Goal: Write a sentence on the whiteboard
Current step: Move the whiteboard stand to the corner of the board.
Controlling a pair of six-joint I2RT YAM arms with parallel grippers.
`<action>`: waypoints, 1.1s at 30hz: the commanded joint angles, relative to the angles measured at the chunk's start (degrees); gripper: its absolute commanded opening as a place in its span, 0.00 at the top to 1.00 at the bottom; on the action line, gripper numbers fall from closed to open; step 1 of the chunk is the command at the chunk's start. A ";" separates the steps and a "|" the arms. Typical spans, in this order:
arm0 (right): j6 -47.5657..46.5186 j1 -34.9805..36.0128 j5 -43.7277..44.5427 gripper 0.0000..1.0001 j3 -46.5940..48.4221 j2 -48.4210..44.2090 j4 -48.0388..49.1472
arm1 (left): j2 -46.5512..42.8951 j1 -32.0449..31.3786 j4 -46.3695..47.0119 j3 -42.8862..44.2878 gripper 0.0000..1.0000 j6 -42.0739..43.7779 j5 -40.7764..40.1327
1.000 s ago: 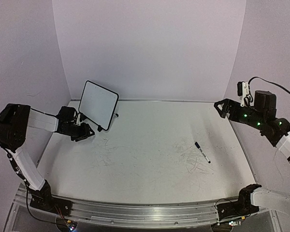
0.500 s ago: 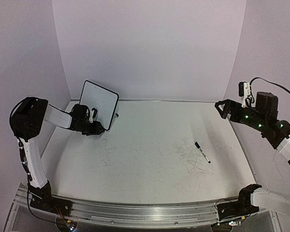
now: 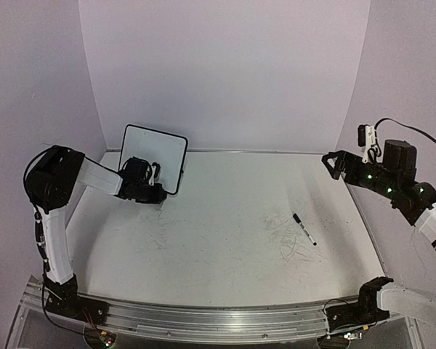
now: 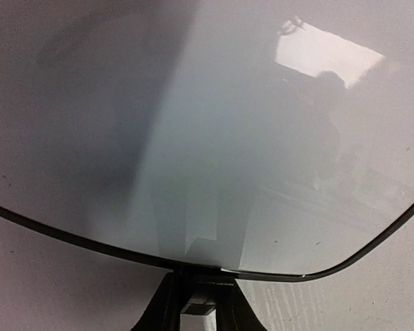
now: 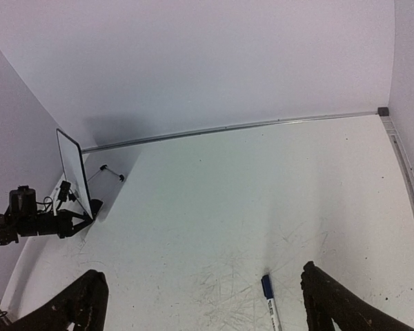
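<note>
Left gripper (image 4: 197,295) clamps whiteboard (image 3: 156,149) by its lower edge, pulling it to the right; right gripper (image 5: 201,293) spread wide, empty (marker (image 3: 304,229) unclaimed).

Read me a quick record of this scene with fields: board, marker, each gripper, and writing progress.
whiteboard: upright at the far left of the table, face blank
marker: lying on the table, right of centre, untouched
left gripper: closed on the whiteboard's bottom edge
right gripper: open, empty, up in the air
sentence: none written yet
</note>
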 commanded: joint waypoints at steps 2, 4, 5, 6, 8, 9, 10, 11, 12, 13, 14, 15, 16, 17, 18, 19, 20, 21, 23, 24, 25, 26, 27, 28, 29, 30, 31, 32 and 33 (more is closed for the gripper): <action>1.89 -0.15 -0.68 0.02 -1.53 0.39 2.44 | -0.08 -7.23 -0.17 0.87 0.83 -9.17 -4.66; 2.30 -0.14 -0.52 0.02 -2.23 0.99 2.59 | 0.03 -10.31 -0.18 0.81 0.84 -11.71 -7.04; 2.55 -0.11 -0.44 0.02 -2.59 1.43 2.64 | 0.18 -11.78 -0.20 1.01 0.84 -12.60 -8.29; 2.86 -0.14 -0.50 0.02 -3.01 2.01 2.65 | 0.36 -13.43 -0.27 1.19 0.85 -14.05 -10.63; 3.45 -0.13 -1.03 0.02 -3.59 3.98 2.66 | 0.83 -17.11 -0.30 1.57 0.85 -17.18 -13.75; 3.84 -0.09 -1.47 0.02 -3.91 5.12 2.70 | 1.10 -18.79 -0.56 1.75 0.85 -19.29 -15.15; 4.28 -0.05 -1.94 0.02 -4.28 6.33 2.80 | 1.38 -20.32 -0.77 1.82 0.86 -21.37 -16.21; 4.84 0.08 -2.34 0.02 -4.74 7.30 3.07 | 1.95 -22.12 -0.81 1.94 0.87 -23.35 -17.05; 5.53 0.34 -2.50 0.02 -5.35 8.15 3.48 | 2.66 -24.14 -0.85 2.45 0.87 -25.18 -18.10; 6.30 0.67 -2.56 0.02 -6.01 8.94 3.94 | 3.37 -26.08 -0.88 3.12 0.87 -26.93 -19.25; 6.90 1.37 -2.45 0.02 -6.59 9.61 4.58 | 4.11 -27.83 -1.26 3.84 0.88 -28.37 -20.43; 7.46 2.17 -2.30 0.02 -7.14 10.38 5.20 | 4.91 -29.76 -1.77 4.64 0.88 -29.89 -21.50; 8.09 3.29 -2.00 0.02 -7.70 11.06 5.64 | 5.59 -31.35 -2.24 5.64 0.88 -31.80 -22.37; 8.63 4.42 -1.53 0.02 -8.13 11.70 6.17 | 6.29 -32.86 -2.72 6.50 0.88 -33.48 -23.01; 9.17 5.55 -1.05 0.02 -8.56 12.34 6.69 | 6.99 -34.37 -3.20 7.35 0.87 -35.16 -23.65; 9.67 6.36 -0.65 0.02 -8.89 12.99 7.35 | 7.76 -35.88 -3.43 8.17 0.87 -36.12 -23.99; 10.38 7.46 -0.33 0.02 -9.41 13.53 7.90 | 8.43 -37.09 -3.69 9.40 0.84 -36.72 -24.64; 10.89 8.14 -0.09 0.02 -9.71 14.14 8.50 | 9.01 -38.17 -4.17 10.53 0.81 -36.78 -25.30; 12.43 10.11 0.80 0.02 -10.33 15.34 9.51 | 9.83 -39.49 -5.35 12.13 0.75 -36.53 -25.84; 13.12 11.46 1.51 0.02 -10.43 16.14 9.83 | 9.80 -39.80 -5.60 12.55 0.73 -36.44 -25.37; 13.64 12.73 2.15 0.02 -10.31 17.04 10.06 | 9.20 -40.06 -5.68 12.39 0.69 -36.12 -24.82; 14.32 14.12 2.97 0.02 -10.00 17.97 10.12 | 8.25 -40.33 -5.68 11.91 0.63 -35.50 -24.63; 15.27 15.58 3.96 0.02 -9.60 19.11 10.11 | 6.75 -40.73 -5.63 10.81 0.57 -34.58 -24.76; 16.33 16.87 4.88 0.02 -9.22 20.08 10.11 | 4.93 -41.14 -5.56 9.22 0.50 -33.60 -25.45; 17.42 18.12 5.78 0.02 -8.84 21.00 10.13 | 3.04 -41.55 -5.49 7.52 0.43 -32.61 -26.26; 18.46 19.26 6.54 0.02 -8.55 22.12 10.29 | 0.29 -42.01 -5.18 5.43 0.37 -31.66 -27.07; 19.36 20.27 7.40 0.02 -7.94 23.47 10.54 | -3.22 -42.38 -4.87 2.82 0.32 -30.37 -27.66; 20.42 21.85 8.80 0.02 -7.22 24.83 10.76 | -6.24 -42.54 -4.40 0.28 0.28 -29.38 -27.96; 21.11 23.61 10.28 0.02 -6.18 26.49 11.00 | -10.06 -42.58 -3.95 -2.52 0.23 -28.38 -28.21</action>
